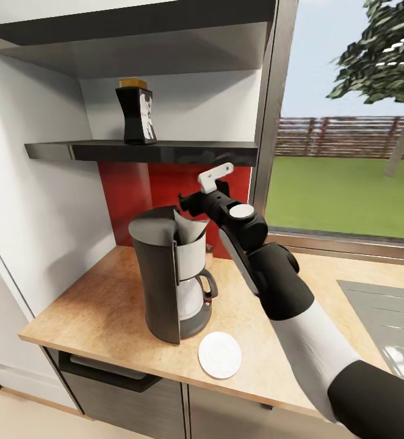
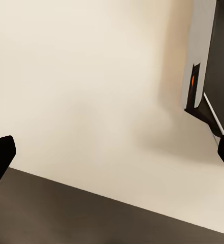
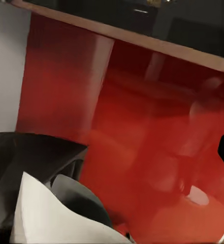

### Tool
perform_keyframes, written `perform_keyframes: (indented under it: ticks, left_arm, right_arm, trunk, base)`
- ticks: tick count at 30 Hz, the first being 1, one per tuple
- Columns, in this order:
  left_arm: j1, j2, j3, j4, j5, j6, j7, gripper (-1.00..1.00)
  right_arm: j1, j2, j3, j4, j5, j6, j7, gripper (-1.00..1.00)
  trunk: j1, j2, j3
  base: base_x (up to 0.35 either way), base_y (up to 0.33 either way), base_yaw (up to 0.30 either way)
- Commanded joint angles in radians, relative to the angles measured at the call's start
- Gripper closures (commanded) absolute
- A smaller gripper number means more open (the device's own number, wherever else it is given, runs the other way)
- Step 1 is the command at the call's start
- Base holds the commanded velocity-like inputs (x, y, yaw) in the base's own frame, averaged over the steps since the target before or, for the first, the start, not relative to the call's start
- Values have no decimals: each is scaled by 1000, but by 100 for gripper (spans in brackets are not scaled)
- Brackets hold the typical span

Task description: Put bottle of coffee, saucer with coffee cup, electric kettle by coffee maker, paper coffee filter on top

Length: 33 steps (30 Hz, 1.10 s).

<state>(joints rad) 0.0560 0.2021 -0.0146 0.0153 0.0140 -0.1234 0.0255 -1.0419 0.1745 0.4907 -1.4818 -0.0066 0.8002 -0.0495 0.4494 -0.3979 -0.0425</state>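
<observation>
**A:** Where's your right gripper (image 1: 209, 183) at the moment?

**B:** I have it raised over the kitchen countertop (image 1: 98, 305), just beneath the kitchen shelf (image 1: 141, 150) and in front of the red back panel (image 1: 165, 183). Its fingers look spread, with nothing between them. The white camera mount on the wrist sticks up toward the underside of the shelf.

**A:** And the coffee maker?

**B:** The coffee maker (image 1: 165, 274) stands below and to the left of that gripper, close to it but not touching. The paper coffee filter (image 1: 190, 230) sits in the top of the machine, its white edge poking up just beside the wrist. In the right wrist view I see that same filter (image 3: 51, 218) right under the gripper, with the dark top of the machine (image 3: 30, 157) beside it.

**A:** The bottle of coffee?

**B:** The bottle of coffee (image 1: 138, 114) is on the shelf, above the gripper and off to its left, well apart from the fingers. It stands upright.

**A:** Anything else down on the counter?

**B:** The saucer (image 1: 220, 354) lies flat near the front edge, well below the gripper and just in front of the coffee maker's base. It's bare.

**A:** And your left gripper?

**B:** The left gripper (image 2: 112, 157) shows as two dark fingertips (image 2: 0, 152) at opposite edges of the left wrist view, set wide apart and holding nothing. Beyond them I see a pale floor and part of a dark cabinet (image 2: 208, 66).
</observation>
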Motion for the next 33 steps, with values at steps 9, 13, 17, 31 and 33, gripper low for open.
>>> perform_keyframes:
  ticks: [9,13,17,31,33]
  left_arm:
    - [-1,0,-2,2,1,-5,2,-100]
    - [-1,0,-2,2,1,-5,2,-100]
    - [-1,0,-2,2,1,-5,2,-100]
    - [-1,0,-2,2,1,-7,3,-100]
    - [-1,0,-2,2,1,-7,2,-100]
  right_arm:
    - [0,0,-9,31,-154,-48,-97,-100]
    - [3,0,-9,35,-169,-51,-100,-100]
    - [4,0,-9,34,-172,-53,-101,-100]
    - [5,0,-9,30,-174,-53,-101,-100]
    - [5,0,-9,29,-174,-53,-101,-100]
  trunk:
    - [1,-2,-2]
    - [1,-2,-2]
    - [1,-2,-2]
    - [1,-2,-2]
    - [1,-2,-2]
  base:
    - [0,0,0]
    - [0,0,0]
    - [0,0,0]
    - [-18,-12,0]
    - [-180,-122,0]
